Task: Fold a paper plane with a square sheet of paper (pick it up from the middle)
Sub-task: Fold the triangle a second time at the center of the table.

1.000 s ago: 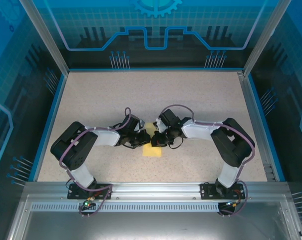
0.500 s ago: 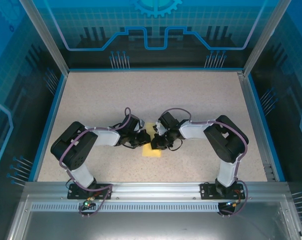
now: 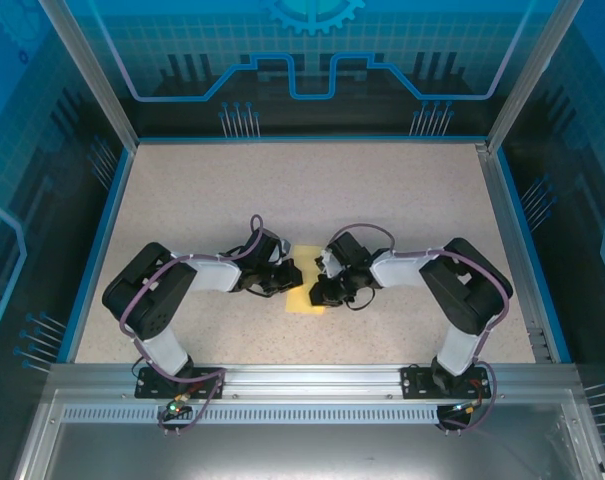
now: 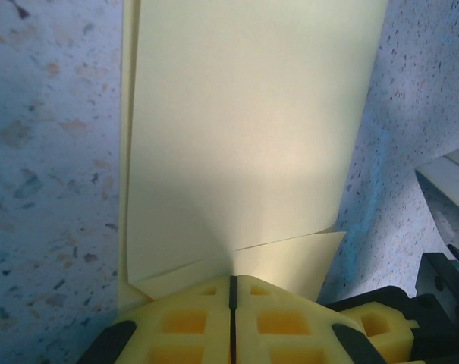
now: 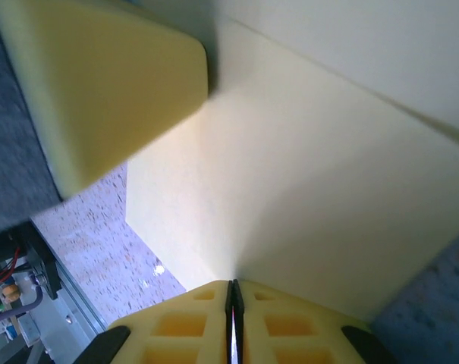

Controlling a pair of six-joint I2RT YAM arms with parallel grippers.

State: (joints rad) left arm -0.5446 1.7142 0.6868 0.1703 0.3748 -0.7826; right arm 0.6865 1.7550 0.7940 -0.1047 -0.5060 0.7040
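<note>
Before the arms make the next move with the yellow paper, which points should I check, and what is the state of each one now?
1. Left hand shut on the square sheet of paper: ok.
2. Right hand shut on the sheet: ok.
3. Folded layers aligned: not ok, a lower strip shows along the left edge, left wrist view.
4. Clearance between the hands: cannot tell, they are very close.
5. Sheet untorn: ok where visible.

Square sheet of paper (image 3: 304, 303) lies on the table (image 3: 312, 190), front and centre. The left end effector (image 3: 288, 282) is at its left edge, the right end effector (image 3: 318, 292) at its right edge.
</note>
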